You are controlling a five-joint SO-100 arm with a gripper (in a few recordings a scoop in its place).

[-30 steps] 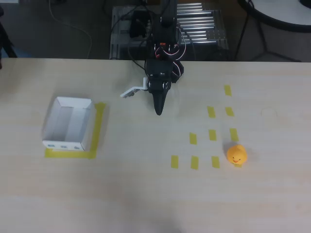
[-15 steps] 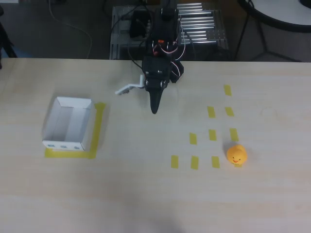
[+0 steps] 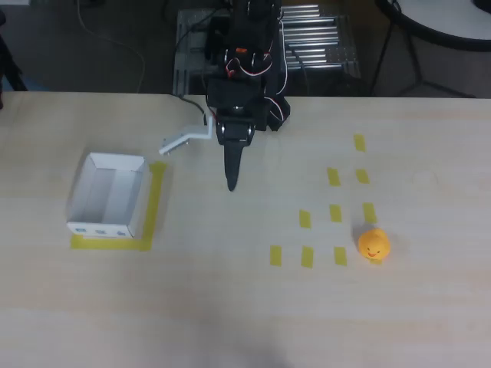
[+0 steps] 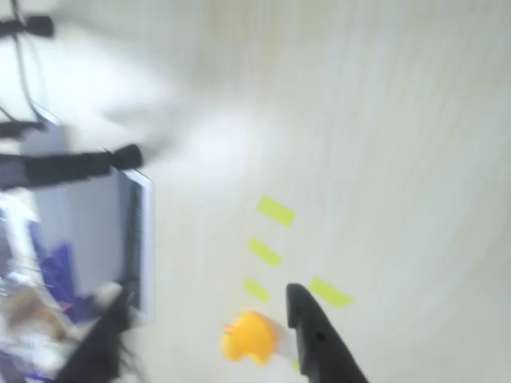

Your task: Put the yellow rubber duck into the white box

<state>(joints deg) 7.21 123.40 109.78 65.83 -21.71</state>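
Overhead view: small orange-yellow rubber duck point(image 3: 374, 245) sat ungrasped at right, low-walled white cardboard box point(image 3: 107, 195) empty at left; pincer point(image 3: 201, 162) about half open, holding nothing.

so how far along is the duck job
Nothing is done yet: the yellow rubber duck sits on the table by the yellow tape marks, far right of the white box, which is empty in the overhead view. In hand: only the approach, the claw is open, holds nothing and hangs between box and duck. Left: reach the duck, grasp it, carry it to the box, drop it in.
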